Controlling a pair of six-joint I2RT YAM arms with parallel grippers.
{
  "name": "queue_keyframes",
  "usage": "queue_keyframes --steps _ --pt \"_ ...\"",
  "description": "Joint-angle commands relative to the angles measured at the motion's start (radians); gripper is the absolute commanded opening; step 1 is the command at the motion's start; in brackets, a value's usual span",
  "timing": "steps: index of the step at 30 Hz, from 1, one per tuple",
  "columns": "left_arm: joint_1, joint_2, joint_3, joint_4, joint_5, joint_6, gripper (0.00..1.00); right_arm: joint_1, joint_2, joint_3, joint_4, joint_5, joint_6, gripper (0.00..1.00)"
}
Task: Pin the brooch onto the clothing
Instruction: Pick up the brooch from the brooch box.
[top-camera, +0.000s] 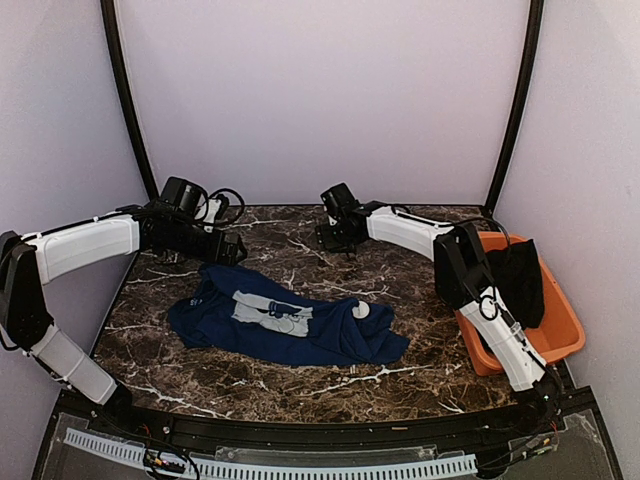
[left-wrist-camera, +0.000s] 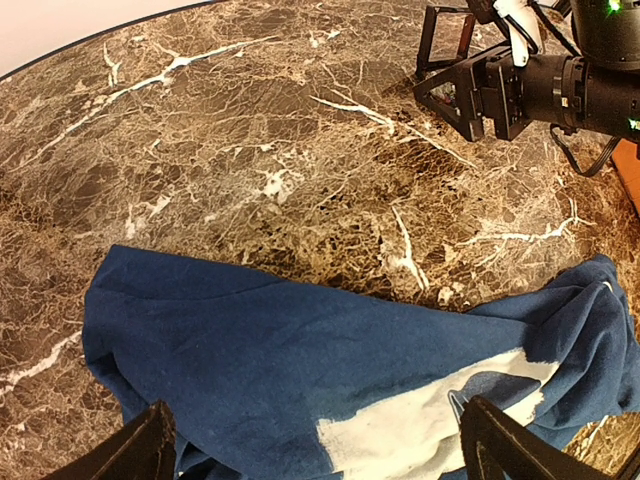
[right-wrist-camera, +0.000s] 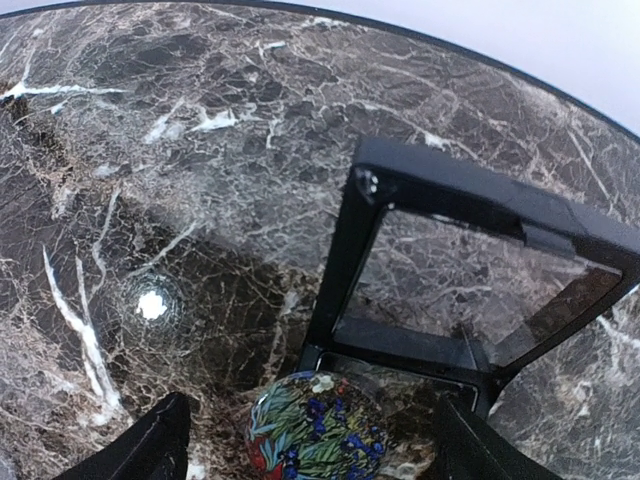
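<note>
Navy shirt (top-camera: 290, 325) lies on worktop (top-camera: 400, 285), unpinned. Brooch (right-wrist-camera: 312, 432) sits beside case (right-wrist-camera: 480, 205), apart from shirt. Right hand (right-wrist-camera: 320, 440) wide open around it, not gripping. Left hand (left-wrist-camera: 322, 445) fully open, empty, over shirt. Left: grasp, carry, pin.

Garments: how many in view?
2. A navy blue short-sleeved T-shirt lies spread mid-way across the brown marble table. A black fabric garment sits in the orange plastic bin at the right edge. More may be hidden beneath it.
</note>
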Motion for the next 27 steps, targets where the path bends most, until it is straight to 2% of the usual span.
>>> queue_keyframes --steps 1,9,16,27 --pt "0.007 -0.012 -0.017 0.004 0.004 -0.005 0.99 -0.015 0.033 0.013 -0.043 -0.035 0.037 0.82" --pt "0.012 -0.01 -0.018 0.009 0.012 -0.012 0.99 -0.021 0.025 0.012 -0.038 -0.022 0.036 0.77" --pt "0.015 -0.006 -0.018 0.01 0.019 -0.012 0.99 -0.021 0.025 0.011 -0.026 -0.019 0.011 0.61" --pt "0.024 0.009 -0.016 0.014 0.046 -0.017 0.99 -0.019 -0.013 -0.038 0.001 0.0 0.009 0.42"
